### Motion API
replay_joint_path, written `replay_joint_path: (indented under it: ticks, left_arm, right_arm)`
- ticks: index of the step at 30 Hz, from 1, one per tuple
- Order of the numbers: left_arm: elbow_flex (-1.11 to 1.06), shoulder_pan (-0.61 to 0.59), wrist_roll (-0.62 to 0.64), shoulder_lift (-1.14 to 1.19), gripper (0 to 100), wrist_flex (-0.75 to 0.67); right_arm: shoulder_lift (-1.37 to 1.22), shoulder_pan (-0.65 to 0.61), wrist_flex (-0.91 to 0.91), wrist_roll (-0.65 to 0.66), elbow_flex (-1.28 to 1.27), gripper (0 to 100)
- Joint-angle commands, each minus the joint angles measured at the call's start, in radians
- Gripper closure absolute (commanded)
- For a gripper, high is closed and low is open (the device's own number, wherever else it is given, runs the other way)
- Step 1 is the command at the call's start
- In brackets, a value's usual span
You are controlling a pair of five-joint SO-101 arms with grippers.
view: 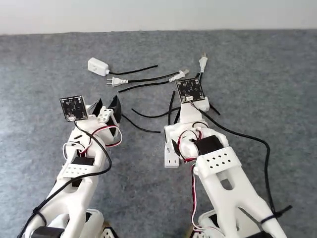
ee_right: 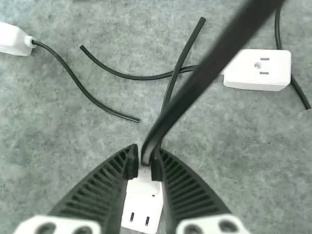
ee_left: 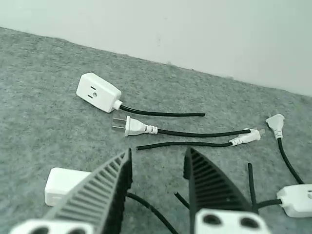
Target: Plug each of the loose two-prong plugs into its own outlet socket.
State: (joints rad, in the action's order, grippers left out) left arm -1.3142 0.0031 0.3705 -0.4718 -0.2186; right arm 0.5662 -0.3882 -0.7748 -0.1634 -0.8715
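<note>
So right now the right gripper (ee_right: 145, 163) is clamped shut around the neck of an outlet socket (ee_right: 139, 214), right where the black cord (ee_right: 204, 73) goes into the white block, with the two slots facing out past the fingertips. The left gripper (ee_left: 157, 153) is partly open with nothing in it, hanging over the grey surface (view: 257, 74), and a second socket (ee_left: 62, 184) sits partly tucked behind one of its fingers. The three loose plugs all lie further out. The closest plug (ee_left: 132, 127) has its prongs pointing roughly toward a far socket (ee_left: 97, 92) just beside it. The middle plug (ee_left: 247, 136) and the end plug (ee_left: 276, 122) are off toward the right arm's side. One more spare socket (ee_right: 258, 69) lies slots-up near the held one. My read on handling: these look super light, hard smooth plastic, so they'll probably tip or twist in the fingers if pinched off-centre. The cords are short stubs and look fairly stiff, so I'd expect them to swing a plug around rather than drape. I'd grab a plug across the flat sides of its white body, just behind the prongs, not by the cord. I'd also keep the socket pinned by its block so it doesn't back away when the prongs push in. The prongs are thin, so line them up square with the slots or they could bend.
</note>
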Motion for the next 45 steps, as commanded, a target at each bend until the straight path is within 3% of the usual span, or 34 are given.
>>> replay_joint_path:
  ticks: [1,15,45]
  left_arm:
    - [0.007,0.009,0.009,-0.025,84,-0.025]
    - [0.007,0.003,0.009,-0.025,84,-0.026]
    - [-0.004,0.002,0.009,-0.028,84,-0.029]
  right_arm:
    - [0.007,0.016,0.022,-0.009,0.006,99.0]
    - [0.015,0.012,0.022,-0.003,-0.026,99.0]
    - [0.038,0.002,0.202,0.041,-0.193,99.0]
